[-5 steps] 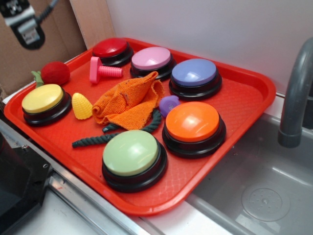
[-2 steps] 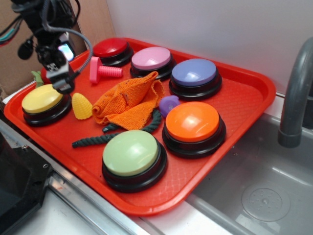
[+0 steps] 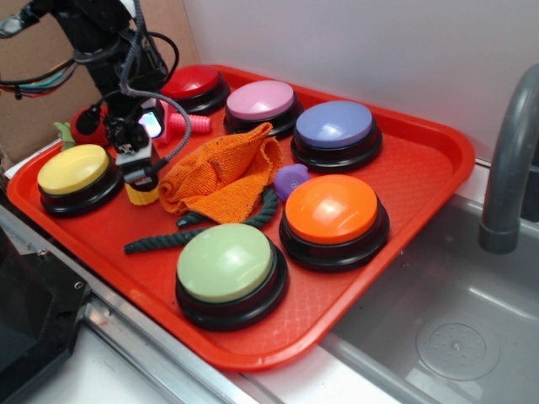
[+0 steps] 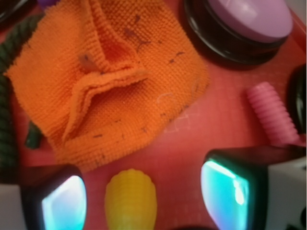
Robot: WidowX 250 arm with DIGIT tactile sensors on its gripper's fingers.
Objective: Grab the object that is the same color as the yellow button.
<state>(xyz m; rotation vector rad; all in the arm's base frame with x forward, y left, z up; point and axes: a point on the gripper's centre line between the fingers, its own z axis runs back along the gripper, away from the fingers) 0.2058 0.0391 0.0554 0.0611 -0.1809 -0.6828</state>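
Closest to the wrist camera: gripper (image 4: 144,194) spread wide, one glowing teal pad (image 4: 62,203) on each side of the toy corn cob (image 4: 130,199), neither pad seeming to touch it. Nothing held yet.

Corn cob just short of the near edge of the orange cloth (image 4: 110,81), on bare red tray, a narrow strip of tray between the two. Small, yellow, ribbed with bumpy kernel rows. Long axis running from the wrist camera's lower edge toward the cloth; rounded end facing the cloth, other end cut off by the frame. Cannot tell for certain which end is the narrow tip.

Likely handling: light hollow plastic, stiff, a little slick, prone to rolling or squirting out along its taper. Best taken across the thick middle, pads squeezing the two long sides, square to the long axis, low enough to pass the widest part.

Beyond the corn, the cloth itself: knitted, rumpled, folded into a ridge. To the cloth's left, a dark green rope (image 4: 7,120). To its right, a pink ridged bolt (image 4: 271,112). Past its far right corner, a pink button (image 4: 249,19).

From the exterior view: gripper low over the corn (image 3: 141,195), left of the cloth; yellow button (image 3: 73,168) farther left of the cloth, just beyond the corn.
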